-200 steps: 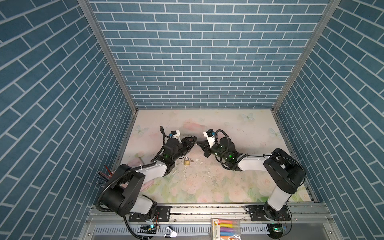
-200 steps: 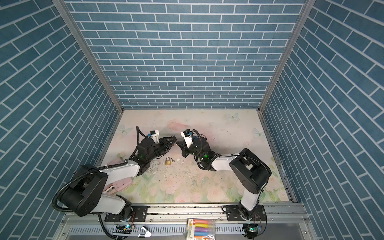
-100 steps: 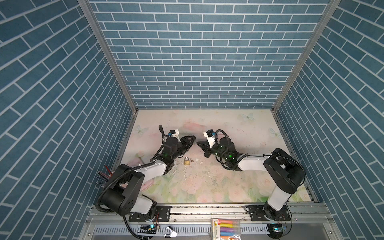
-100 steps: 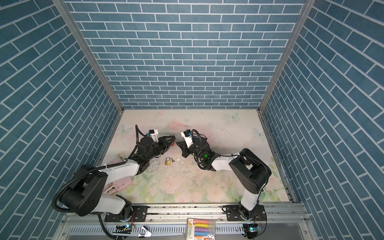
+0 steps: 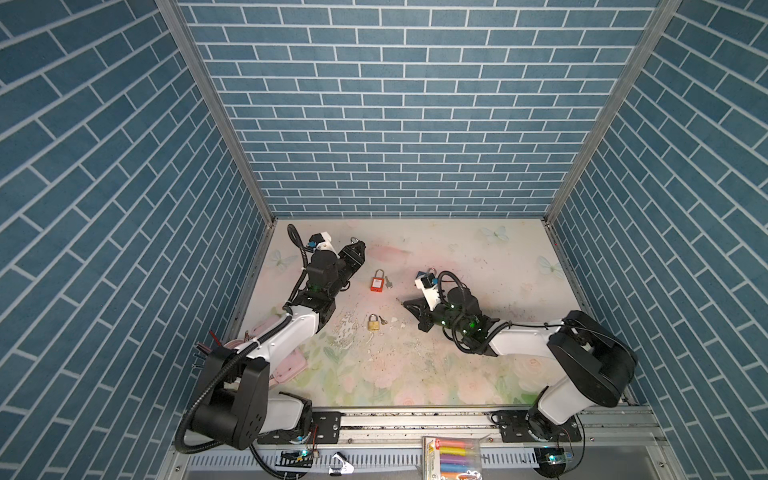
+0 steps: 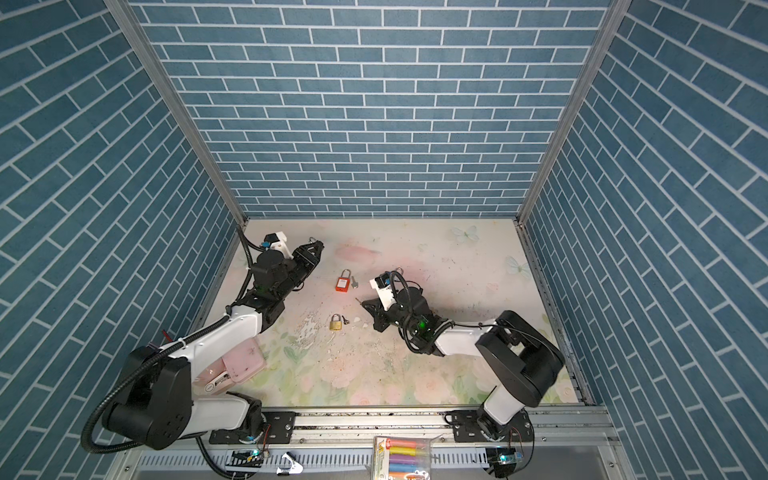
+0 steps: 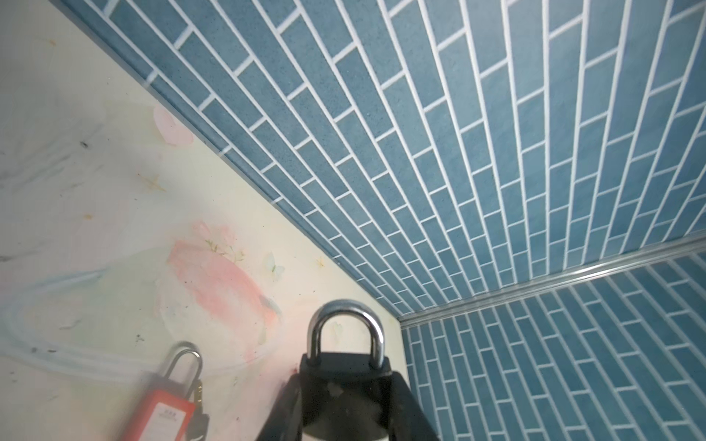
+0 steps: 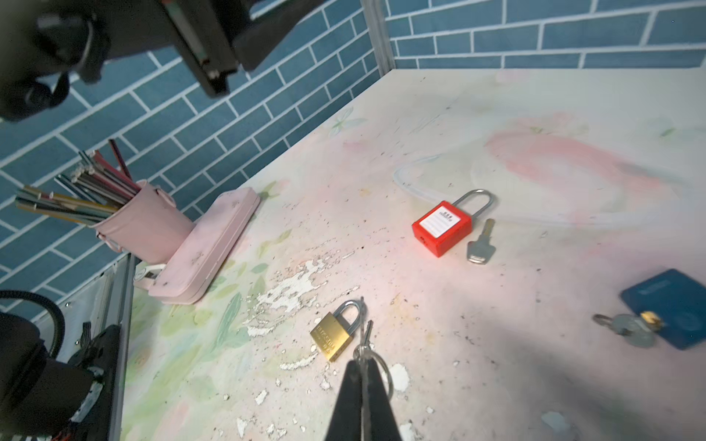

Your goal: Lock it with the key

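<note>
Grips a black padlock (image 7: 345, 364) with the left gripper (image 5: 358, 247), jaws clamped on the two sides of its body. Silver shackle pointing away from the wrist, both legs entering the body. In both top views, placed over the far left part of the table (image 5: 457, 361), close to the back wall, with only the shackle showing past the black fingers there.

Pinches a key (image 8: 368, 331) with the right gripper (image 8: 362, 364), jaws pressed fully together on it, the blade reaching out past the tips and a ring hanging at its head. Hovers low over the middle of the table, well apart from the black padlock, tips aimed toward a brass padlock (image 5: 373, 323) lying flat, with a small dark key (image 5: 382, 320) just beside it. Cannot tell whether the tips touch the surface.

Farther back, between the two grippers: a red padlock (image 5: 377, 281) lying flat and a silver key (image 5: 388, 282) just beside it. Near the right wrist, a blue flat thing (image 8: 666, 305) with keys on a ring against it — not clear what exactly. At the left edge of the table, a pink case (image 8: 208, 244) and a pink cup (image 8: 143, 225) full of pencils.
</note>
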